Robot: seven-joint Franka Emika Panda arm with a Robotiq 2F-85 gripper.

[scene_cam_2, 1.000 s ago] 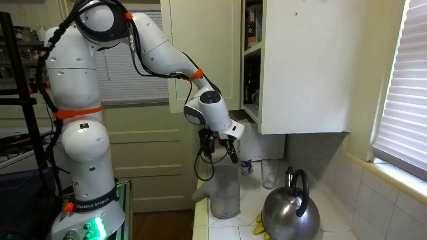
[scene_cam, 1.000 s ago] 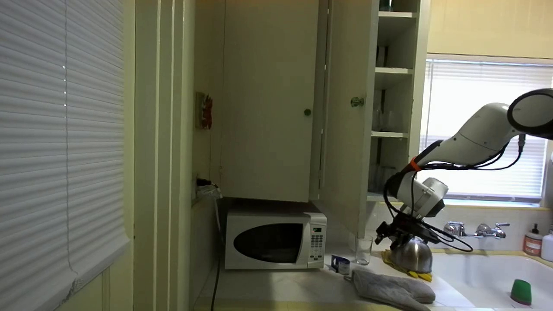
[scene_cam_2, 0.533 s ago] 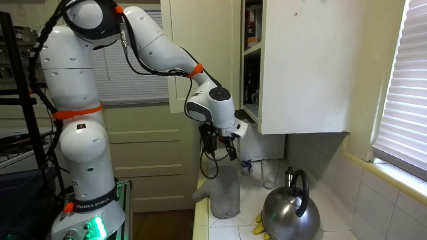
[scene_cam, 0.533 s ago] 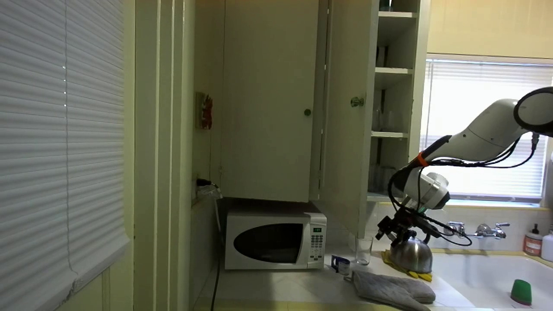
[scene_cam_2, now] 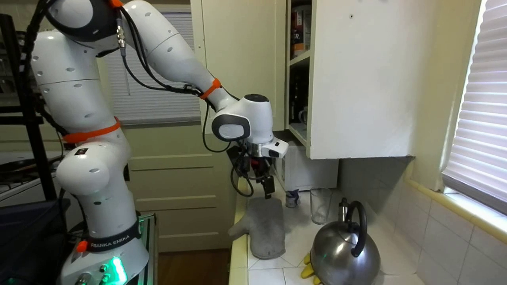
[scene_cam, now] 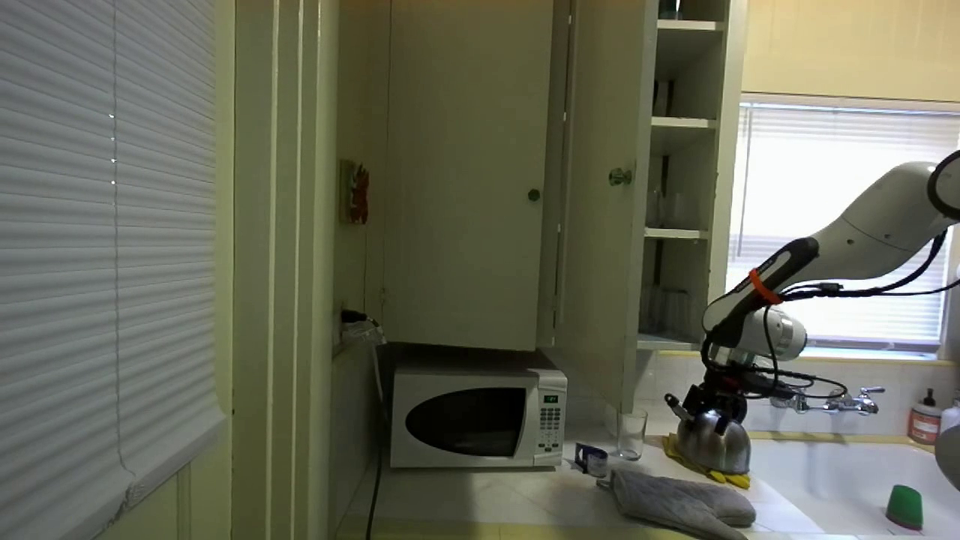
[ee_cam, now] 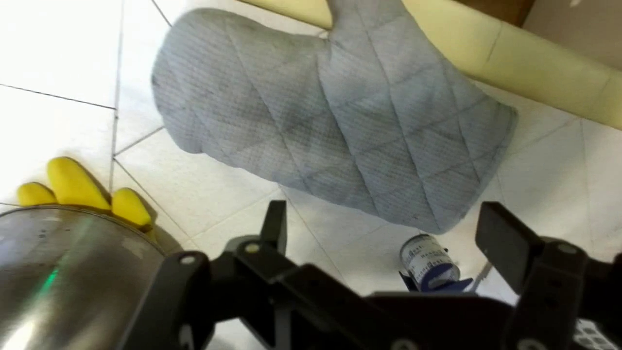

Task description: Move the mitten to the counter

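Kettle [ee_cam: 73, 287], steel, leftmost in my wrist view; mitten [ee_cam: 330, 112], grey, lying on the counter [ee_cam: 233, 180], rounded end left, cuff right; gripper [ee_cam: 381, 218], fingers spread, unloaded, mitten offset from their tips toward the yellow edge [ee_cam: 534, 68]; closing line near the mitten's long axis, so I judge a wrist turn due.

Yellow wall [scene_cam: 847, 46] above a bright window [scene_cam: 806, 169]

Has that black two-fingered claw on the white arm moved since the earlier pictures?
Yes. In an exterior view the black two-fingered gripper has shifted slightly toward the picture's left, farther from the clear drinking glass, which hasn't moved.
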